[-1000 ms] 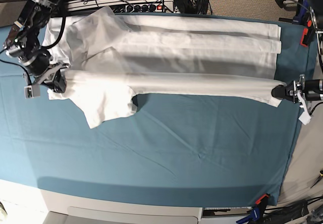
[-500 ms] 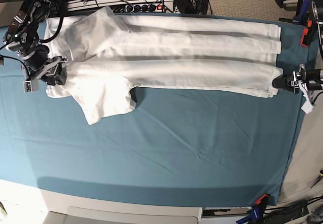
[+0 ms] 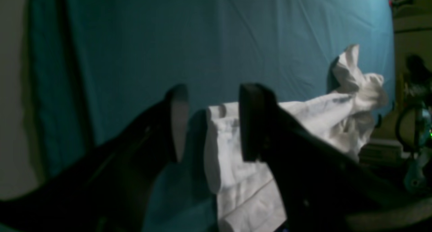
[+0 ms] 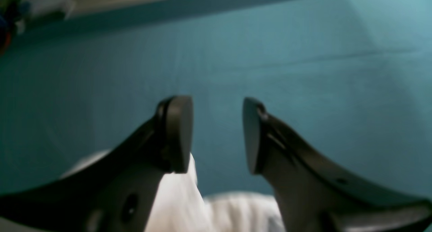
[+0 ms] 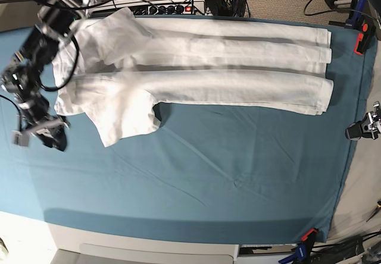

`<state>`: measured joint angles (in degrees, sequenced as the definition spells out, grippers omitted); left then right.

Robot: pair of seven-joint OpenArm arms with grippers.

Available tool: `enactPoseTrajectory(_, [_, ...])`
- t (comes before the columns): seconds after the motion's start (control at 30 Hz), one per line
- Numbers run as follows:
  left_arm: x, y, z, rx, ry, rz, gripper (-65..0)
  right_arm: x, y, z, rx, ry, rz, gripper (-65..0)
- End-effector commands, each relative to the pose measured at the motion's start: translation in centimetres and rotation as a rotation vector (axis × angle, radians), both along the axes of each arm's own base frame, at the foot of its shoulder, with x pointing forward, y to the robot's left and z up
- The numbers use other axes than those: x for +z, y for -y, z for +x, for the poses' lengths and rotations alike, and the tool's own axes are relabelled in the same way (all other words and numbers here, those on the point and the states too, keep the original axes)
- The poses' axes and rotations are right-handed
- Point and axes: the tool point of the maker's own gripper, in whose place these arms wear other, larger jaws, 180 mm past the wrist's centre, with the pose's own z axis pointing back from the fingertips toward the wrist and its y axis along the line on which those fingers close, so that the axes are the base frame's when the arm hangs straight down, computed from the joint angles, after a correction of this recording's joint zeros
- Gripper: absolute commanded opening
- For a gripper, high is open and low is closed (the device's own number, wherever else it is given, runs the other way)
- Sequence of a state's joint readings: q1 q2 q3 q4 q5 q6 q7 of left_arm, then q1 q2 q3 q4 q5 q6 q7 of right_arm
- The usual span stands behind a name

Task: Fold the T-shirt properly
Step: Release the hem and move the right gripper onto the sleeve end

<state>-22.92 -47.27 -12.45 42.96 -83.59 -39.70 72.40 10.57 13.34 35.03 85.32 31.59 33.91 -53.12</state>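
Base view shows the teal-blue table cloth (image 5: 208,181) bare across its near half, with an orange clip (image 5: 308,235) at the near right corner. Farther in, at the left edge, the right gripper (image 5: 43,134) hangs over bare cloth just off the shirt's near left corner, touching nothing; the right wrist view confirms its two dark fingers (image 4: 179,134) stand clearly apart with only teal cloth between them and white fabric low in the frame beneath them. At the right edge, the left gripper (image 5: 361,129) sits off the cloth's border, well clear of the shirt's hem; in the left wrist view its dark fingers (image 3: 251,122) are spread, and the folded white hem lies behind and below the gap between them, though that picture is dim and soft, so whether a finger brushes the fabric I cannot tell. Beyond the grippers, the large plain white short-sleeved cotton T-shirt (image 5: 202,59) lies flat along the far edge of the cloth, stretched left to right in long lengthwise folds that show as three stacked bands at its right end, with one sleeve flaring toward the near side at the left. Behind the far edge, black cables and a power strip (image 5: 161,7) crowd the background.
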Motion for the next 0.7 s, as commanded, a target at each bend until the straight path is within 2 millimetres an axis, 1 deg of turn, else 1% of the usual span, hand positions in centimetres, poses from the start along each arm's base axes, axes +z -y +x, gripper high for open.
enactPoseTrajectory(0.0, [2.3, -1.1, 0.9, 0.014, 0.062, 0.013, -39.2, 0.6, -0.2, 1.4, 0.007, 0.027, 0.030, -36.2])
enactPoseTrajectory(0.1, [2.3, -1.1, 0.9, 0.014, 0.061, 0.012, -39.2, -2.8, -1.7, 3.3, 0.030, -0.061, 0.145, -35.4])
enactPoseTrajectory(0.2, [2.3, -1.1, 0.9, 0.015, 0.062, 0.012, -39.2, -4.8, -3.5, 4.7, 0.065, -0.124, 0.246, -35.4])
enactPoseTrajectory(0.33, [2.2, -0.9, 1.0, 0.013, 0.062, 0.008, -39.2, -6.2, -5.7, 5.7, 0.123, -0.207, 0.298, -35.4])
enactPoseTrajectory(0.4, [2.2, -0.9, 1.0, 0.013, 0.062, 0.008, -39.2, -6.8, -6.9, 5.6, 0.165, -0.258, 0.290, -35.4])
enactPoseTrajectory(0.5, [2.2, -0.9, 1.0, 0.013, 0.062, 0.008, -39.2, -7.8, -8.6, 5.0, 0.234, -0.333, 0.254, -36.0])
enactPoseTrajectory(0.53, [2.2, -0.9, 1.0, 0.013, 0.062, 0.008, -39.2, -8.1, -9.1, 4.8, 0.254, -0.354, 0.242, -38.3])
enactPoseTrajectory(0.57, [2.2, -0.9, 1.0, 0.013, 0.062, 0.008, -39.2, -8.4, -9.5, 4.7, 0.272, -0.374, 0.231, -42.3])
enactPoseTrajectory(0.6, [2.2, -0.9, 1.0, 0.013, 0.062, 0.008, -39.2, -8.6, -9.9, 4.5, 0.287, -0.388, 0.221, -47.9])
enactPoseTrajectory(0.67, [2.2, -0.9, 1.0, 0.013, 0.062, 0.008, -39.2, -8.7, -10.4, 4.2, 0.314, -0.416, 0.203, -61.1])
